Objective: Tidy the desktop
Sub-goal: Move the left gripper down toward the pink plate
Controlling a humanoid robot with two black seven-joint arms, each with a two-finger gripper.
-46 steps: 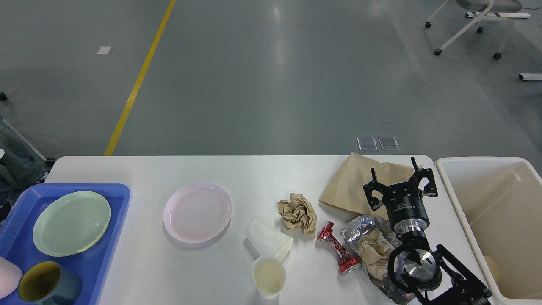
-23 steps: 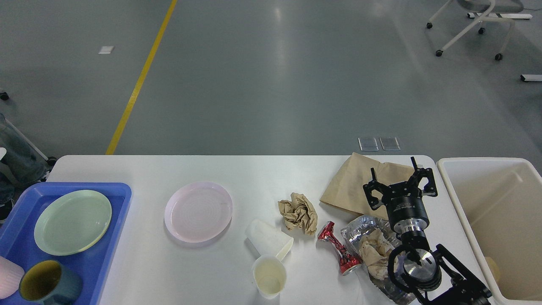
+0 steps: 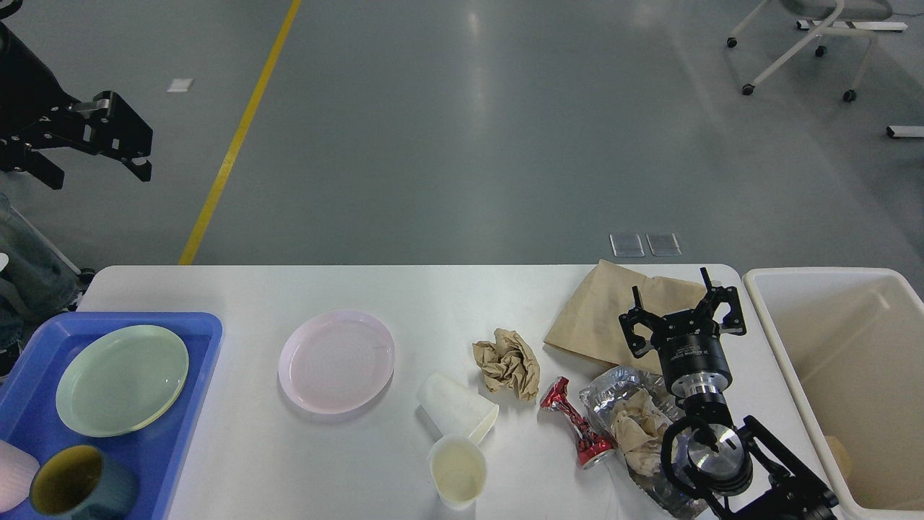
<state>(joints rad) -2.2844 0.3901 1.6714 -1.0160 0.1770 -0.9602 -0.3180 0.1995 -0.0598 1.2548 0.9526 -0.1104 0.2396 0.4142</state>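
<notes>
Along the left edge, cutting off part of the blue plastic tray (image 3: 202,339) and all but a sliver of a pale cup (image 3: 11,480) beside the dark mug (image 3: 76,491). Hiding part of a crinkled foil bag (image 3: 621,393) behind the right gripper (image 3: 682,312), fingers spread, holding nothing, hovering over flat brown paper (image 3: 599,310). Hanging high at left, left gripper (image 3: 90,148), fingers apart, empty. Spreading wide below, smooth white desktop (image 3: 289,462), carrying a glossy pink plate (image 3: 336,361), crumpled paper wad (image 3: 507,363), crushed red can (image 3: 574,426), two translucent cups (image 3: 457,471).
</notes>
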